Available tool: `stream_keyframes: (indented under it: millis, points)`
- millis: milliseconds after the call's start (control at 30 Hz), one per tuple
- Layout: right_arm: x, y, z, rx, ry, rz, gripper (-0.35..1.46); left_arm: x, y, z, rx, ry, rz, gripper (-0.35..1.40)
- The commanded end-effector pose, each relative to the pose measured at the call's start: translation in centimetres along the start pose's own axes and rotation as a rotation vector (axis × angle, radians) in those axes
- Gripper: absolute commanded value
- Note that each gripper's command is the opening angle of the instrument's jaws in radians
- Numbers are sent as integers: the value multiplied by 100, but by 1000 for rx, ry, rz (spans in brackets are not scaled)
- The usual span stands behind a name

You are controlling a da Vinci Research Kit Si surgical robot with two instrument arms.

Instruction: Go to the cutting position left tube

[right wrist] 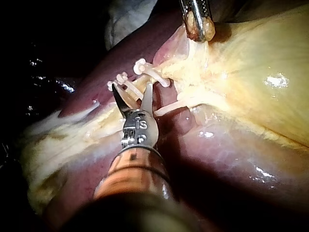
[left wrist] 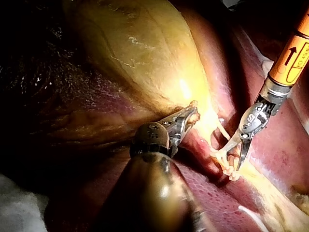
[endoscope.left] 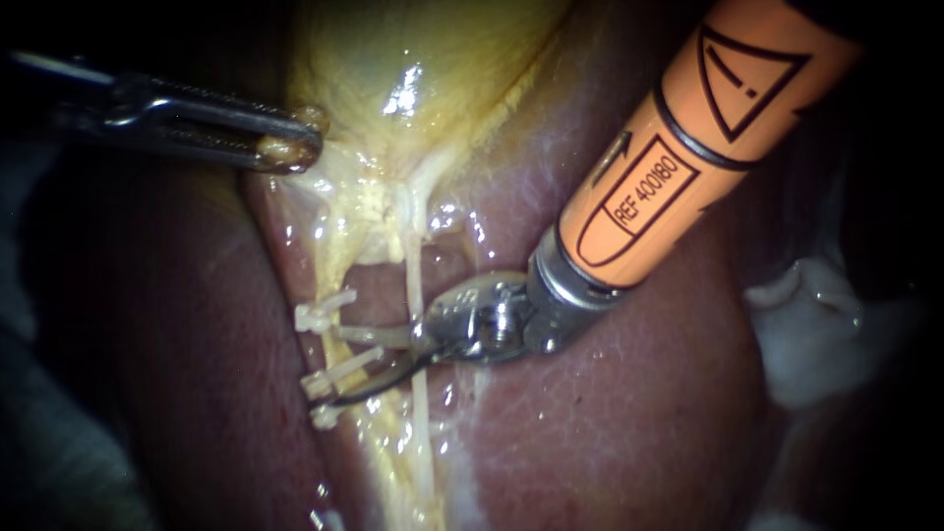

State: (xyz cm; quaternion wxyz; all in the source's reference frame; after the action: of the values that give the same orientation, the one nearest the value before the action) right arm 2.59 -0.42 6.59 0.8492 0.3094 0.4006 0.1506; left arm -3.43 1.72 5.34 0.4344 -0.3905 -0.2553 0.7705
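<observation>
The gallbladder is held up by the left tool, its jaws clamped on a fold at the neck. The right tool is seen low over the liver, its blades parted by a moderate gap, with nothing gripped. The left tube is found just below the gallbladder, crossed by white clips. The thin right tube is passed over by the blades, which are set at the clipped stretch. In the right wrist view a strand seems to be straddled between clips. The approach is judged nearly complete. Only fine alignment looks left, and no cut has been made.
</observation>
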Motion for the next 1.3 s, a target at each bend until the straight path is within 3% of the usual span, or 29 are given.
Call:
stream_keyframes:
  millis: [33,600,967,1133,1300]
  points:
    - [0,-1,-2,1,0,-1,124,0,0,0,0,0,0,-35]
    - [-4,-17,-54,-1,6,-1,126,0,0,0,0,0,0,-35]
    - [-1,-21,-73,-6,12,3,126,0,-1,0,-1,0,0,-35]
    - [-2,-18,-74,3,29,5,126,0,-1,0,-1,0,0,-35]
    - [-8,-4,-75,71,73,12,126,0,-1,0,-1,0,0,-35]
